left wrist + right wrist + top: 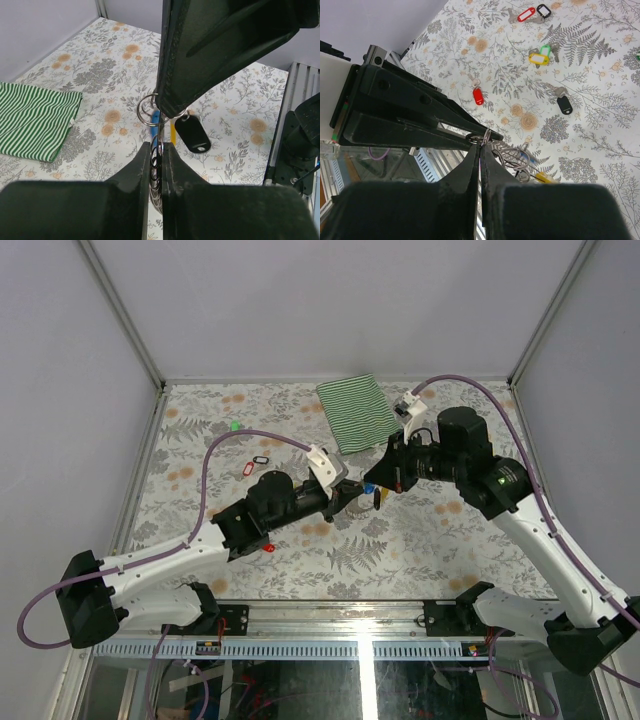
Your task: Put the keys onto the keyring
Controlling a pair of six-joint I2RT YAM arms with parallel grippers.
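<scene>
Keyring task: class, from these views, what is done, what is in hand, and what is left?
Done: blue-tagged key, yellow-tagged key and black-tagged key appear to hang from the keyring. In hand: the left tool and right tool both pinch that ring, held up. Left: a red-tagged key, a second black-tagged key and others lie loose.

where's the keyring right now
Over mid-table, just nearer than the striped cloth, the keyring is pinched at the tip of the right gripper, where the left gripper meets it from the left side.
</scene>
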